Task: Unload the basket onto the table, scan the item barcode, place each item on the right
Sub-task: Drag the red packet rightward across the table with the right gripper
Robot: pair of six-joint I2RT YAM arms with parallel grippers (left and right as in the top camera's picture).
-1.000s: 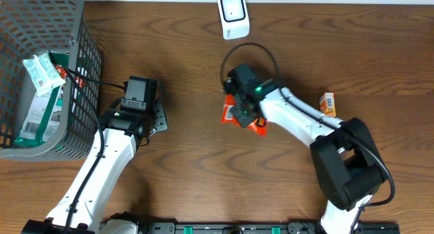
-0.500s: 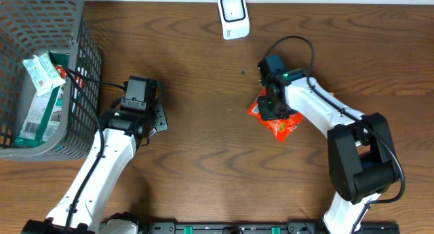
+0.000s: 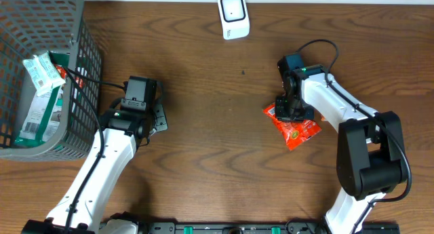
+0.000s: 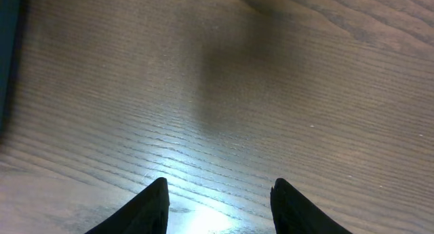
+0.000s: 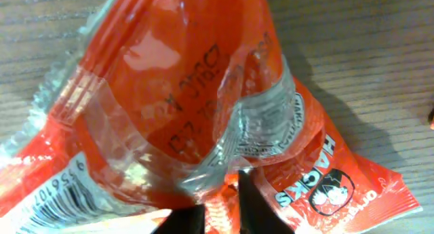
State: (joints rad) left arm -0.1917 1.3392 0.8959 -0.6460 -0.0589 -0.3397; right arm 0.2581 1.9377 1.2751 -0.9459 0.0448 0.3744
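Grained wood table [image 3: 203, 159], crinkly glossy orange packet [image 3: 299, 131]

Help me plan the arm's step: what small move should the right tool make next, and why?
Probably open the right tool wider and lift straight up. The red snack bag lies on the table, well clear of the scanner, and the tool's tips sit close together at its clear seam, so rising without opening could drag it along.
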